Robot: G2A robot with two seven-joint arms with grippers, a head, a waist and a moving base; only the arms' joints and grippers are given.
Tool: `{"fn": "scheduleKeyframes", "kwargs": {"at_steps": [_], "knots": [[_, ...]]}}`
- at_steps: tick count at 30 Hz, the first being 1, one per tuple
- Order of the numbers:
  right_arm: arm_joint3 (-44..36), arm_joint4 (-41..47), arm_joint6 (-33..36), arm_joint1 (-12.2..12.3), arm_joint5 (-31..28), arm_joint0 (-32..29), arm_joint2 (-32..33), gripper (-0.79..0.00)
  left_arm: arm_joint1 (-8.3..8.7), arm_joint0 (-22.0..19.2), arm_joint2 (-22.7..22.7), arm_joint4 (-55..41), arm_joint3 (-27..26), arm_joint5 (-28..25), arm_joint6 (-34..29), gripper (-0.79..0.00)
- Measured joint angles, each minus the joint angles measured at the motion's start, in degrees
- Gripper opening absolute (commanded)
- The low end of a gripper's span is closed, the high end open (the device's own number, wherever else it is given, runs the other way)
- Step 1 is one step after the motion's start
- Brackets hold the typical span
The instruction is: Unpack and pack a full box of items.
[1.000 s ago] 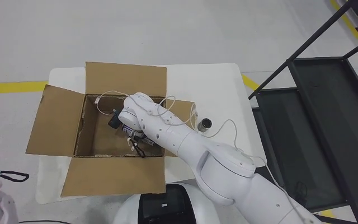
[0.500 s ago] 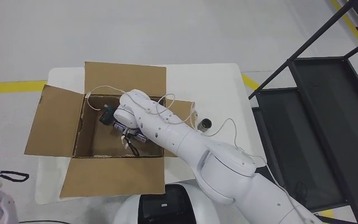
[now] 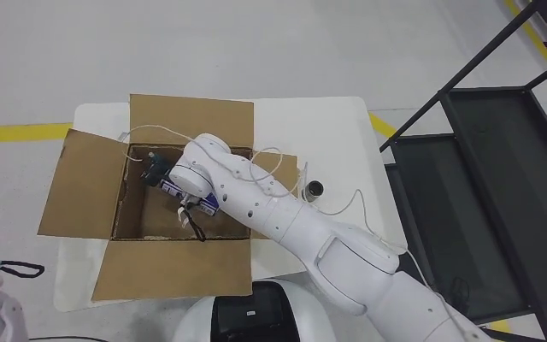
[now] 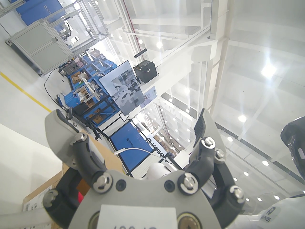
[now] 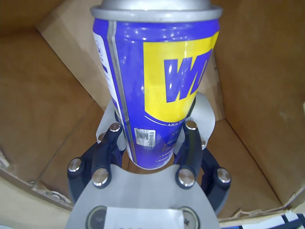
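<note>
Top view: right arm (image 3: 256, 201) shifted toward box (image 3: 85, 188) far-left corner; right fingers (image 5: 205, 117) clamp spray can (image 5: 155, 60); left fingers (image 4: 59, 129) spread.

The left jaws stand wide apart, aimed up at the hall ceiling (image 4: 238, 36), cardboard box (image 4: 45, 191) beside one
</note>
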Motion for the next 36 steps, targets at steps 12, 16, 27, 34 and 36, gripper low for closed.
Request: {"fn": "scheduleKeyframes", "kwargs": {"at_steps": [12,16,27,34,36], "knots": [[-0.69,-1.72,-0.37,0.49,0.19,-1.81,0.47,-0.785,0.0,0.0,0.0,0.0,0.0,0.0,0.0,0.0],[-5.8,-0.64,-0.18,0.79,0.43,-2.49,1.69,-0.785,0.0,0.0,0.0,0.0,0.0,0.0,0.0,0.0],[-29.03,-7.14,1.99,3.98,3.53,-11.75,5.58,-0.785,0.0,0.0,0.0,0.0,0.0,0.0,0.0,0.0],[-41.6,-10.65,3.45,5.49,3.99,-17.35,7.31,-0.785,0.0,0.0,0.0,0.0,0.0,0.0,0.0,0.0],[-45.57,-11.25,3.77,5.96,4.0,-19.05,8.31,-0.785,0.0,0.0,0.0,0.0,0.0,0.0,0.0,0.0]]}}
